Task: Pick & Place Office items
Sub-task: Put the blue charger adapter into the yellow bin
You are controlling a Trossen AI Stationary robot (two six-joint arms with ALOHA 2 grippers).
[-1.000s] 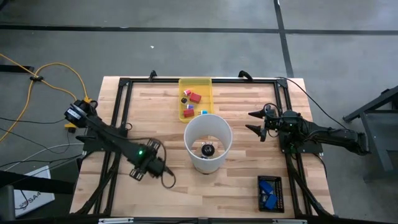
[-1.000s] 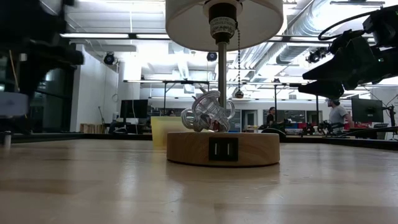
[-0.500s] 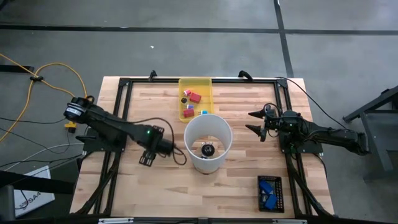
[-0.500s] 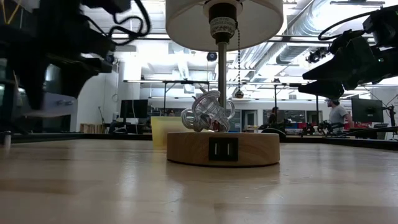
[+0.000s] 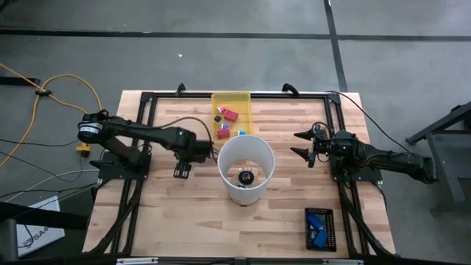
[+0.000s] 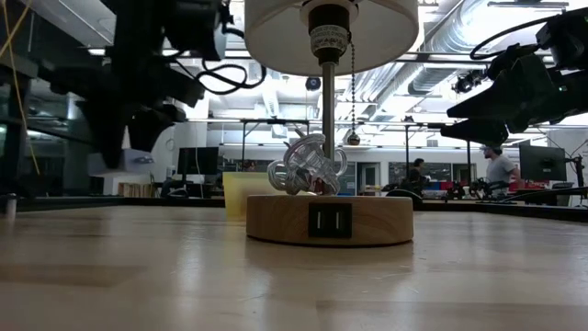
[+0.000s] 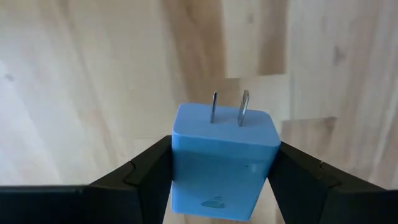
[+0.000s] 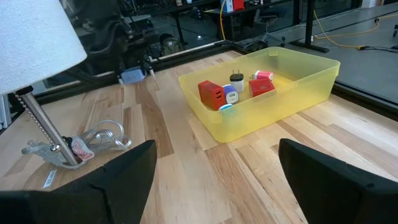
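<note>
A wooden table (image 5: 184,221) held a table lamp whose white shade (image 5: 246,168) looked like a round tub from above; from table height its round wooden base (image 6: 328,219) and metal stem showed, with a tangle of clear cord (image 6: 308,164) resting on the base. Behind the lamp, at the far edge of the table, sat a yellow translucent tray (image 5: 232,99) containing several small chargers (image 8: 231,91), red, pink, white and light blue. The left gripper (image 5: 208,152) reached in from the left side and hovered above the table just left of the lamp shade, near the tray's closer end. Its two dark fingers (image 7: 143,177) were clamped on the sides of a light blue plug-in charger (image 7: 222,163), whose two metal prongs stuck out sideways. The right gripper (image 5: 304,145) hung to the right of the lamp, apart from it, its fingers spread wide and holding nothing. Near the front right corner of the table stood a black basket holding blue things. In the room beyond the table, people stood at distant desks.
</note>
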